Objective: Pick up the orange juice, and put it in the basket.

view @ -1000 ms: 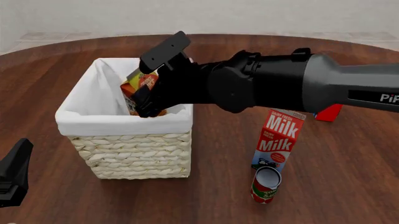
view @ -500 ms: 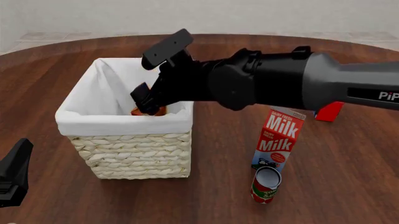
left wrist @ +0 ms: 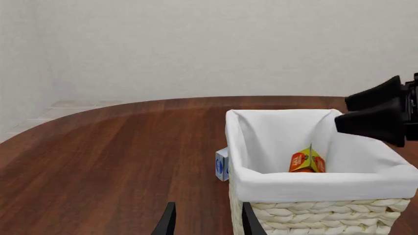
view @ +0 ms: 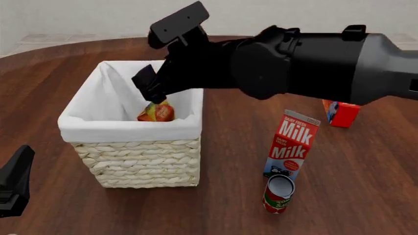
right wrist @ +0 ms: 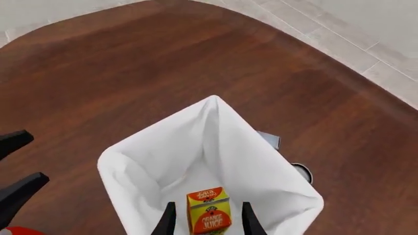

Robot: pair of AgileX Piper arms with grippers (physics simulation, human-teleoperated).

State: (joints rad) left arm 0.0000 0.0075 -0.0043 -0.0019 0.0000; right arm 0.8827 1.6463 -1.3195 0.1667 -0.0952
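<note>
Looking along the left gripper (left wrist: 203,223), its two dark fingertips stand apart with nothing between them, low over the wooden table (left wrist: 111,161); ahead, the basket (left wrist: 313,186) holds the orange juice (left wrist: 307,162) against its white lining, a small blue-and-white box (left wrist: 222,166) sits just beside the basket's left side, and the right arm's fingers (left wrist: 375,115) hang above the rim. From the front, the right gripper (view: 149,84) hovers spread over the basket (view: 130,161), clear of the orange juice (view: 156,112) lying inside; the Milk carton (view: 291,146) stands to the right with a red can (view: 278,193) just before it and a red-orange box (view: 340,112) farther back. Through the right wrist, the open fingertips (right wrist: 166,223) frame the orange juice (right wrist: 210,211) on the basket's floor (right wrist: 196,171).
</note>
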